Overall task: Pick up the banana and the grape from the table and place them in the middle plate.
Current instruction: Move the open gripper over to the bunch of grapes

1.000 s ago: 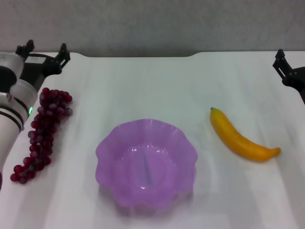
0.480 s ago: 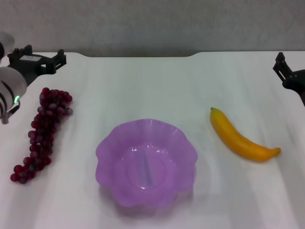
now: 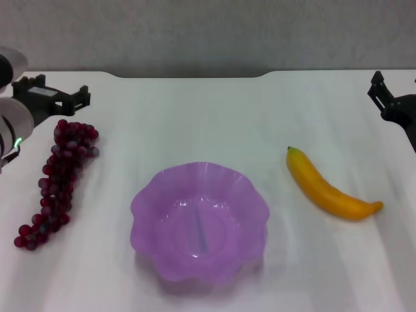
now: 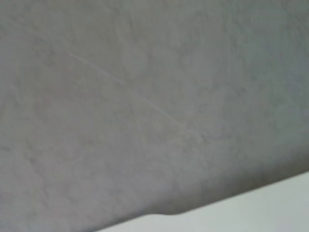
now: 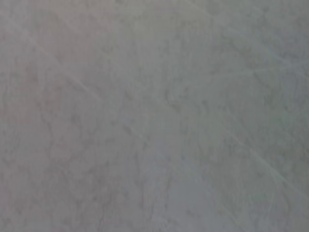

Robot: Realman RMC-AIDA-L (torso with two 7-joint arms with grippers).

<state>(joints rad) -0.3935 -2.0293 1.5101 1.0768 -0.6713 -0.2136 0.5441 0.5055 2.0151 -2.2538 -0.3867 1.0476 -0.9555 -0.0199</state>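
The banana (image 3: 330, 188) lies on the white table (image 3: 195, 117), to the right of the middle plate (image 3: 199, 222), which is purple, scalloped and empty. The grape bunch (image 3: 57, 175) lies lengthwise at the left. My left gripper (image 3: 57, 91) is open and empty, just behind the far end of the grapes. My right gripper (image 3: 389, 99) is at the right edge, behind and to the right of the banana, partly out of frame. Neither wrist view shows any task object.
A grey wall (image 3: 208, 32) stands behind the table's far edge. The left wrist view shows that wall (image 4: 145, 96) and a strip of table (image 4: 270, 203). The right wrist view shows only wall (image 5: 154, 116).
My left arm has drawn back to the left, and its gripper has come down closer to the far end of the grapes. My right gripper has shifted only slightly. The objects have not moved.
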